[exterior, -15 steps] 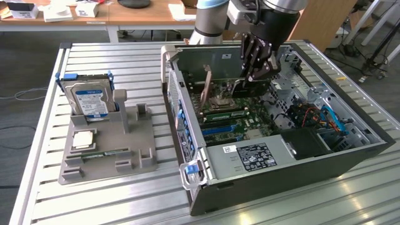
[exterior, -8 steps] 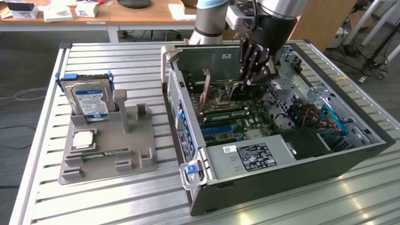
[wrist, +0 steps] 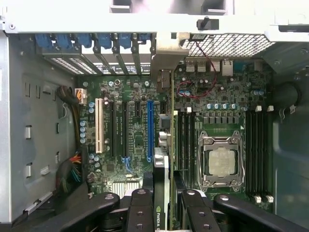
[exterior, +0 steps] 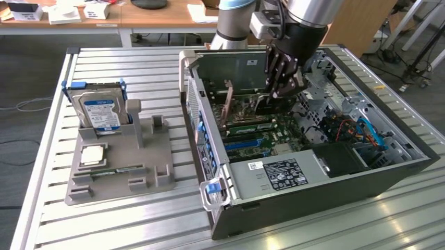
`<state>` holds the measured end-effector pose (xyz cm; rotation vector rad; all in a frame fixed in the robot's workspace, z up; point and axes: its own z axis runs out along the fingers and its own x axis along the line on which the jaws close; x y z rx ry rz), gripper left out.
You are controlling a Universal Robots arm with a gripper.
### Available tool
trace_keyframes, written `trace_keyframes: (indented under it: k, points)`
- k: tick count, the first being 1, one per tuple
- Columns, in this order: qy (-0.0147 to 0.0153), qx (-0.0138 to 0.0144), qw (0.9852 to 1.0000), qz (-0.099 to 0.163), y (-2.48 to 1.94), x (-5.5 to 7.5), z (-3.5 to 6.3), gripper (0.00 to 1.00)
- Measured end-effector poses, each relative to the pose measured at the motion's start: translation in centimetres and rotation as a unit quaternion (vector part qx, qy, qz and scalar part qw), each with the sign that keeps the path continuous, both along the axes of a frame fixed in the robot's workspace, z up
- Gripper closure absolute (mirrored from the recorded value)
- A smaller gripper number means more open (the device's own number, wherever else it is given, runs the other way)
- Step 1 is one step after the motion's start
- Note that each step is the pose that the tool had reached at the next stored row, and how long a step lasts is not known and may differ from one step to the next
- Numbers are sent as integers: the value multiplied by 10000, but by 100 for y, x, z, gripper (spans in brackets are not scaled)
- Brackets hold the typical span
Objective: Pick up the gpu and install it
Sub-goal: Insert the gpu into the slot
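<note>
A grey moulded fixture tray [exterior: 118, 179] is lying at the left on the slatted metal table [exterior: 139, 224]. In its holder a silver hard drive with a blue-white label [exterior: 101, 112] is being stood upright, probably so that its edges are left free for a grasp. To the right of it, a black computer case [exterior: 320, 192] is being presented on its side with the panel off, so that the slots of the green motherboard [wrist: 130, 96] are facing up toward an approach from above.

Inside the case, the gpu [wrist: 162, 183], a thin green card with a black cooler and a silver end bracket, is being held on edge. Its bracket end is being turned toward the rear wall with the blue clips. This pose is judged to be lining its connector edge up with a slot just beside the long blue slot [wrist: 149, 130]. Whether it is seated cannot be told.

The black multi-link gripper [wrist: 166, 208] is being used partly closed. Its fingers [wrist: 140, 208] are pinching the card's two faces near the end opposite the bracket.
</note>
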<state>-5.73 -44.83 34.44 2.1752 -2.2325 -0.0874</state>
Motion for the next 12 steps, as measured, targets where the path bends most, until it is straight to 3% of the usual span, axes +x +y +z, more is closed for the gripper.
trace_keyframes:
  k: [7,12]
  points:
    - [0,0,10000,0,0,0,-5,73]
    - [-1,0,10000,0,0,0,-80,73]
